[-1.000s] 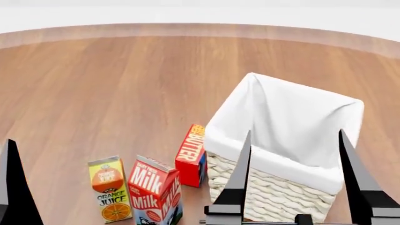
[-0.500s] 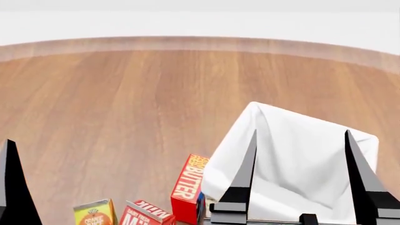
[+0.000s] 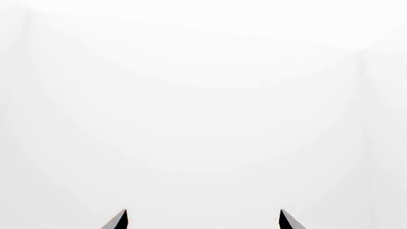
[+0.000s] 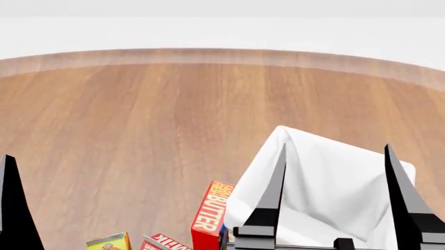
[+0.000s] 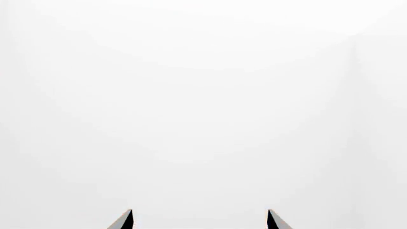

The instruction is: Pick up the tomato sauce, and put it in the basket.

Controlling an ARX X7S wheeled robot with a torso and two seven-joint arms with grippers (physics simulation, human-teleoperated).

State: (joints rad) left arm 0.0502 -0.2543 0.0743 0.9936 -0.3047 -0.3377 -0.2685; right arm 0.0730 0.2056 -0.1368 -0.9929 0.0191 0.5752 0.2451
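Note:
The tomato sauce can is out of view in every frame. The cream basket shows only as its white cloth liner [image 4: 326, 182] at the lower right of the head view; its wicker wall is cut off by the frame's edge. My right gripper [image 4: 335, 147] is open and empty, its two dark fingers standing in front of the basket. One finger [image 4: 10, 208] of my left gripper shows at the left edge. In the left wrist view the left gripper [image 3: 203, 213] is open against blank white. In the right wrist view the right gripper [image 5: 199, 212] is open the same way.
A red butter carton [image 4: 210, 216] stands just left of the basket. The tops of an orange juice carton [image 4: 110, 242] and a milk carton [image 4: 163, 242] peek in at the bottom edge. The wooden surface [image 4: 139, 130] ends in a curved far edge [image 4: 222, 54].
The head view has tilted upward. The basket and the cartons have slid down in the frame, so the juice and milk cartons are nearly cut off. The grippers stay open.

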